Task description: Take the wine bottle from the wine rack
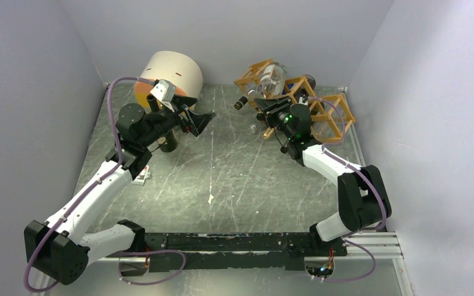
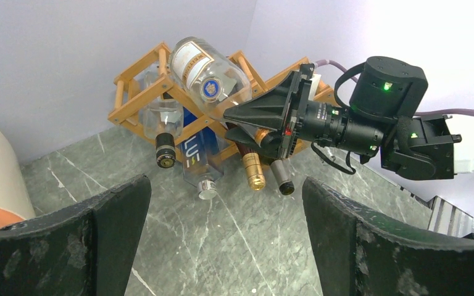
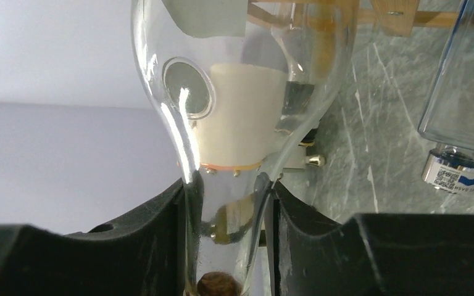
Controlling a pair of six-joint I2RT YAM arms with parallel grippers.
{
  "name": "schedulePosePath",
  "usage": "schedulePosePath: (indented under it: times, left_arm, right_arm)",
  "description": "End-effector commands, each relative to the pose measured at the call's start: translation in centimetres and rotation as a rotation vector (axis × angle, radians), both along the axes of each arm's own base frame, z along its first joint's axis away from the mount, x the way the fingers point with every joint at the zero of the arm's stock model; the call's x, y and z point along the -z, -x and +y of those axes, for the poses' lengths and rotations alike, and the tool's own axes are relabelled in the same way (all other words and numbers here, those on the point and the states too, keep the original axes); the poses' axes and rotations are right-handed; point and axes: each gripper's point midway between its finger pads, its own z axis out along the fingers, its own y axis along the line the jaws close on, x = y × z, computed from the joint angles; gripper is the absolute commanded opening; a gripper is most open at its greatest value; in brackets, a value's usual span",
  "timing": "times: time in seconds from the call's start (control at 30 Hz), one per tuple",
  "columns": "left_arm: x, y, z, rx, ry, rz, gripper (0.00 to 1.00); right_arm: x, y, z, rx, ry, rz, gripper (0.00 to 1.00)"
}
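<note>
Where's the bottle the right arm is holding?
Back right in the top view: the clear bottle lies atop the wine rack, its neck clamped between the right fingers.

Soft even light is filling every view; glare is streaking the clear bottle (image 3: 179, 123) between the right fingers (image 3: 129, 246), themselves fairly sharp; wall (image 2: 432, 31) beyond the left fingers (image 2: 68, 246) is looking pale.

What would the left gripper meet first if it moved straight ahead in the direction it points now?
Probably the silver cap of the square clear bottle sticking out of the wine rack; the gold-capped neck lies just beside that line. Depth is unclear, so this is a guess.
</note>
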Motion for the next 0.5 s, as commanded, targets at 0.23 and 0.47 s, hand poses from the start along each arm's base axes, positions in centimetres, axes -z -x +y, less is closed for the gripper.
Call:
schedulePosePath:
  times: [0.23, 0.47]
  left_arm:
    - [-1.4, 0.4, -0.6, 0.035, 0.016, -0.042, 0.96]
    - [-1.3, 0.4, -0.7, 0.044, 0.015, -0.040, 0.96]
  right_arm:
    - [-11.0, 1.9, -2.8, 0.027, -0.145, -0.311, 0.00]
    - [-12.5, 3.2, -3.4, 0.014, -0.166, -0.335, 0.00]
